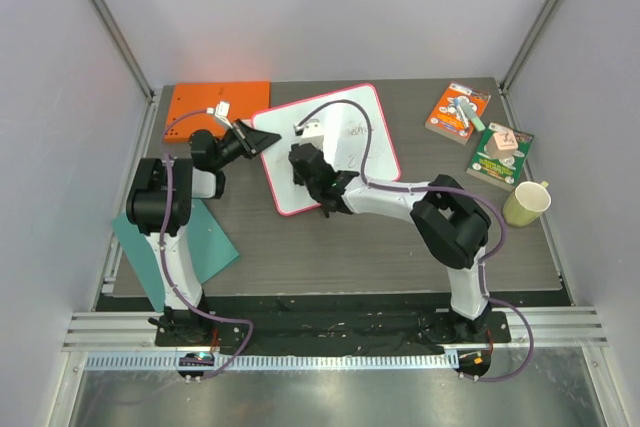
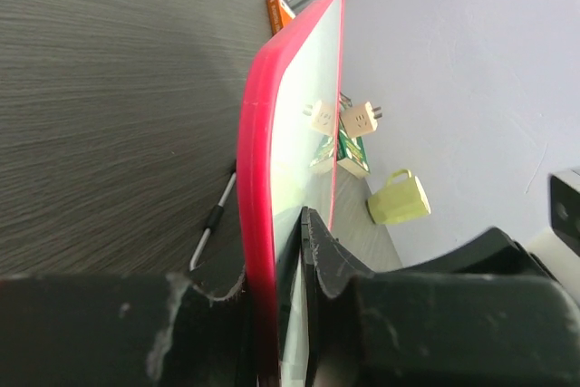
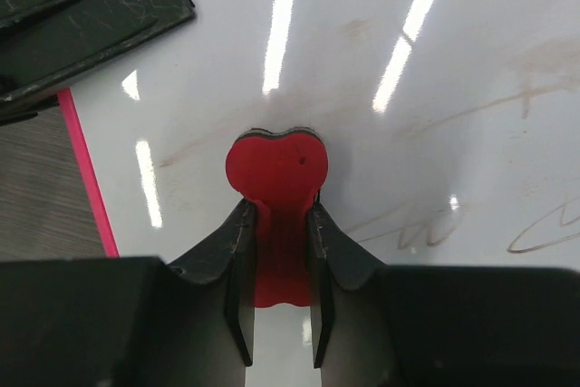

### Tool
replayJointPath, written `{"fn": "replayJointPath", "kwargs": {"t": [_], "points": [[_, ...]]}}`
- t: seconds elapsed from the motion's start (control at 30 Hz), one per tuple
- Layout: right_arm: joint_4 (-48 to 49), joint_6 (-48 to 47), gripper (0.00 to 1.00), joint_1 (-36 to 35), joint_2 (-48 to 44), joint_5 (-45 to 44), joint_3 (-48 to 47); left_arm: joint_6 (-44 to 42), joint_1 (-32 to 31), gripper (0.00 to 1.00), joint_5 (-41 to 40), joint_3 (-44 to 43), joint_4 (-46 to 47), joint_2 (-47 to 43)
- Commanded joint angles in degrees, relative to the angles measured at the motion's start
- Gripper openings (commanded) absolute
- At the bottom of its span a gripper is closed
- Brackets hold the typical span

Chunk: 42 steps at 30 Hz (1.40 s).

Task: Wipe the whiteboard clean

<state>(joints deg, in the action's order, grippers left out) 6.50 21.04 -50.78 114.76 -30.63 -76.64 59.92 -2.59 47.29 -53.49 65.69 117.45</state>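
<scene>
- At left, the left gripper (image 1: 258, 139) is clenched on the left edge of the whiteboard (image 1: 340, 152). The left wrist view shows the red rim clamped in its jaws, which the top view only hints at.
- The whiteboard lies mid-table and skewed, right of the orange board (image 1: 215, 102) and left of the mug (image 1: 525, 202). We cannot tell from above whether the held edge is lifted.
- On it, the right gripper (image 3: 278, 208) grasps a red bone-shaped eraser (image 3: 276, 165), set against the white surface near the left rim.
- Around the eraser we see only faint brownish smears, so we judge that patch wiped.
- To its right, dark scrawls (image 3: 426, 228) are not yet erased, and the top view shows marks (image 1: 355, 132) toward the board's middle.
- We reckon the job is partly done, with the right portion left.
- Each of the 3 views adds something:
  - Only the right wrist view shows the strokes clearly.
  - Only the left wrist view shows a pen (image 2: 211, 224) on the table just beside the board.
  - Only the top view gives the whole layout.
</scene>
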Motion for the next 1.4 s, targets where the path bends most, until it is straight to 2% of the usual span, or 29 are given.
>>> {"fn": "replayJointPath", "kwargs": {"t": [0.0,0.17,0.3,0.37,0.5,0.63,0.77,0.87,1.13,1.27,1.37], "points": [[-14.68,5.23,0.01,9.73,5.92,3.57,10.53,-10.61,-2.07,0.0,2.72,-0.47,-0.3,-1.52],[-15.03,10.77,0.01,17.37,1.26,2.68,15.37,-10.53,-2.07,0.0,2.81,-0.47,-0.39,-1.43],[-12.93,12.54,0.01,17.83,0.99,3.99,16.79,-10.35,-2.07,0.0,2.64,-0.47,-0.39,-1.43],[-12.65,10.79,0.01,16.69,2.56,4.79,15.83,-10.26,-2.07,0.0,2.72,-0.56,-0.39,-1.17],[-13.53,5.52,0.01,9.67,5.29,4.7,10.56,-10.09,-2.07,0.0,2.9,-0.82,-0.39,-0.99],[-13.89,3.22,0.01,2.9,7.75,8.48,7.12,-10.17,-2.07,0.0,2.9,-0.82,-0.39,-0.99],[-13.54,4.36,0.01,1.22,8.81,13.04,7.29,-10.17,-2.07,0.0,2.9,-0.82,-0.39,-0.99],[-13.27,6.29,0.01,1.39,9.17,11.57,9.4,-10.17,-2.07,0.0,2.99,-0.73,-0.39,-1.08],[-11.96,15.6,0.01,6.74,6.45,7.08,19.67,-10.0,-2.07,0.0,2.99,-0.73,-0.39,-0.99],[-8.8,17.63,0.01,11.66,2.15,6.38,26.87,-10.0,-2.07,0.0,2.99,-0.82,-0.39,-0.91],[-8.44,16.33,0.01,13.43,0.91,4.88,28.21,-9.91,-1.98,0.0,3.07,-0.91,-0.39,-0.91]]}}
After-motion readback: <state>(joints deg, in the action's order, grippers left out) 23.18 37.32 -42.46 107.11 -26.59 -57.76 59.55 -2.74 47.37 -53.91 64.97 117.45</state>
